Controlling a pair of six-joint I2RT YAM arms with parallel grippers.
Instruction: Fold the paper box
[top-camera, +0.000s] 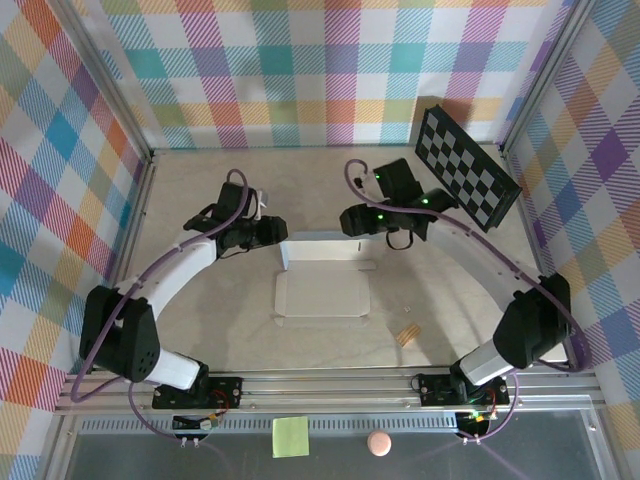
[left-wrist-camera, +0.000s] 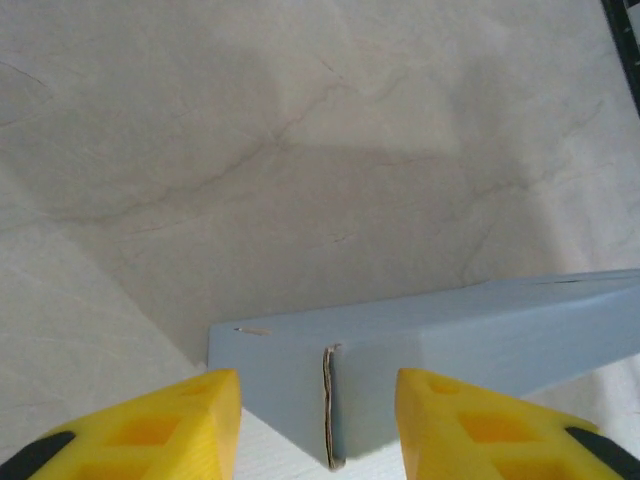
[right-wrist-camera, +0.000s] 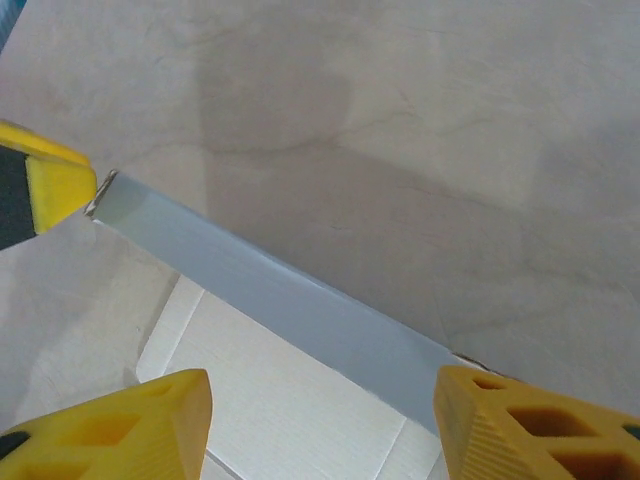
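The paper box (top-camera: 322, 295) lies mid-table as a pale grey-white creased sheet, its far wall (top-camera: 318, 246) folded upright. My left gripper (top-camera: 278, 238) is at that wall's left end. In the left wrist view its yellow fingers (left-wrist-camera: 150, 430) stand open on either side of the box corner (left-wrist-camera: 300, 350), where a flap edge (left-wrist-camera: 330, 410) shows, with a gap on both sides. My right gripper (top-camera: 352, 222) is at the wall's right end, open (right-wrist-camera: 322, 385) over the grey wall (right-wrist-camera: 270, 290) and the white base panel (right-wrist-camera: 290, 400). A left fingertip (right-wrist-camera: 55, 185) hovers near the wall's far end.
A black-and-white checkerboard panel (top-camera: 468, 165) leans at the back right. A small tan piece (top-camera: 406, 335) lies right of the box. A yellow-green sticky note (top-camera: 290, 436) and a pink round object (top-camera: 378, 442) sit in front of the arm bases. Plaid walls enclose the table.
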